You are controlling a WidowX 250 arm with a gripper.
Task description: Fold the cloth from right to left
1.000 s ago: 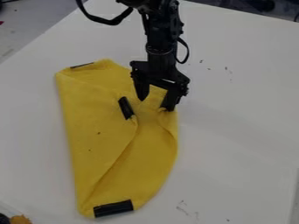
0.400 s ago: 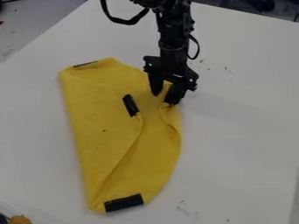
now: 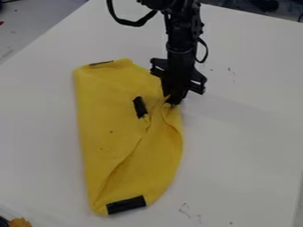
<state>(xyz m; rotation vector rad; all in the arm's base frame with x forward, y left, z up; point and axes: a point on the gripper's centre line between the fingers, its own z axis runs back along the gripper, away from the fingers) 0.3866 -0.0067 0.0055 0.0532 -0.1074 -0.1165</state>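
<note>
The gripper point(image 3: 172, 101) is at the upper right edge of the yellow cloth point(image 3: 118, 133), its fingers together on a pinched bit of fabric. The cloth lies lengthwise on the table with black patches at its top, middle and bottom. A folded layer crosses it on a slant from the middle patch down to the lower left, and creases run out from the pinched spot. The very tips of the fingers are partly hidden in the fabric.
A white table point(image 3: 242, 133) extends around the cloth. At the bottom left corner sits a small orange object point(image 3: 20, 222) beside something dark. Dark items stand beyond the table's far edge at the top right.
The gripper has moved right, and its fingers have gone from apart to closed on the cloth's edge. The cloth has shifted a little to the right, with its middle bunching toward the gripper.
</note>
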